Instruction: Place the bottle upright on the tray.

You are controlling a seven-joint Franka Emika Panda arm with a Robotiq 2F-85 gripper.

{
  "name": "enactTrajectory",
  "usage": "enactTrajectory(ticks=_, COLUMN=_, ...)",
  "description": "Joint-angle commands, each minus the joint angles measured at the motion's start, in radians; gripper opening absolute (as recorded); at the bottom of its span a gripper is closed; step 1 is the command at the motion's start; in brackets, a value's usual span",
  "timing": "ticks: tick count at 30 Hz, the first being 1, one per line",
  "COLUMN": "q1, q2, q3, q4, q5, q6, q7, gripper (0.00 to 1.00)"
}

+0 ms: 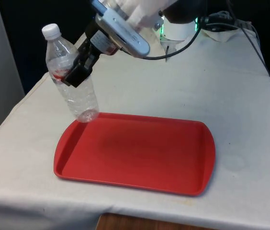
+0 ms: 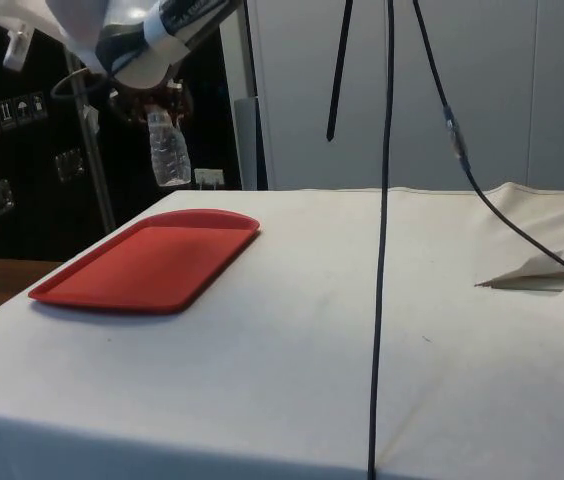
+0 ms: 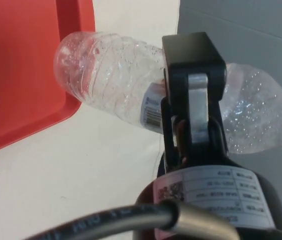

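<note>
A clear plastic bottle (image 1: pixel 73 81) with a white cap hangs nearly upright in the air, cap up and leaning slightly. My black gripper (image 1: pixel 77 71) is shut on its middle, near the label. The bottle's base hovers just above the far corner of the red tray (image 1: pixel 140 153) at the front view's left. From the side the bottle (image 2: pixel 169 150) hangs above the far end of the tray (image 2: pixel 152 262). In the wrist view one finger (image 3: pixel 193 100) crosses the bottle (image 3: pixel 111 80), with the tray's rim (image 3: pixel 68 30) beyond the base.
The tray lies flat on the white cloth (image 1: pixel 221 86) near the table's front edge. Black cables (image 2: pixel 387 200) hang in the foreground of the side view. A crumpled fold of cloth (image 2: pixel 542 275) lies at that view's right.
</note>
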Motion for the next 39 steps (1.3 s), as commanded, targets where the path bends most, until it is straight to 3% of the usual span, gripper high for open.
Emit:
enactTrajectory(ticks=1, q1=0.007, q2=0.005, q3=-0.004, q4=0.001, q5=-0.011, q6=0.001, q7=0.024, gripper=0.33)
enactTrajectory(ticks=4, q1=0.01, q2=0.008, q3=0.001, q4=0.001, q5=-0.033, q6=-0.001, q7=0.049, gripper=0.33)
enactTrajectory(ticks=5, q1=0.004, q2=0.003, q3=0.008, q4=0.0, q5=-0.03, q6=-0.006, q7=0.033, gripper=0.33)
enactTrajectory(ticks=6, q1=0.011, q2=0.009, q3=0.003, q4=0.001, q5=-0.04, q6=-0.001, q7=0.057, gripper=0.33)
enactTrajectory(ticks=13, q1=0.018, q2=0.021, q3=0.016, q4=0.0, q5=-0.097, q6=-0.003, q7=0.132, gripper=0.33)
enactTrajectory(ticks=14, q1=0.013, q2=0.02, q3=0.025, q4=0.0, q5=-0.103, q6=-0.008, q7=0.129, gripper=0.33)
enactTrajectory(ticks=15, q1=0.02, q2=0.026, q3=0.021, q4=0.0, q5=-0.109, q6=-0.004, q7=0.151, gripper=0.33)
enactTrajectory(ticks=18, q1=0.022, q2=0.033, q3=0.031, q4=0.0, q5=-0.129, q6=-0.006, q7=0.18, gripper=0.33)
enactTrajectory(ticks=24, q1=0.017, q2=0.043, q3=0.06, q4=0.0, q5=-0.169, q6=-0.018, q7=0.226, gripper=0.33)
enactTrajectory(ticks=30, q1=0.018, q2=0.064, q3=0.065, q4=0.002, q5=-0.172, q6=-0.012, q7=0.269, gripper=0.33)
enactTrajectory(ticks=32, q1=0.017, q2=0.058, q3=0.066, q4=0.0, q5=-0.172, q6=-0.019, q7=0.256, gripper=0.33)
enactTrajectory(ticks=39, q1=0.018, q2=0.087, q3=0.076, q4=0.004, q5=-0.18, q6=-0.013, q7=0.317, gripper=0.33)
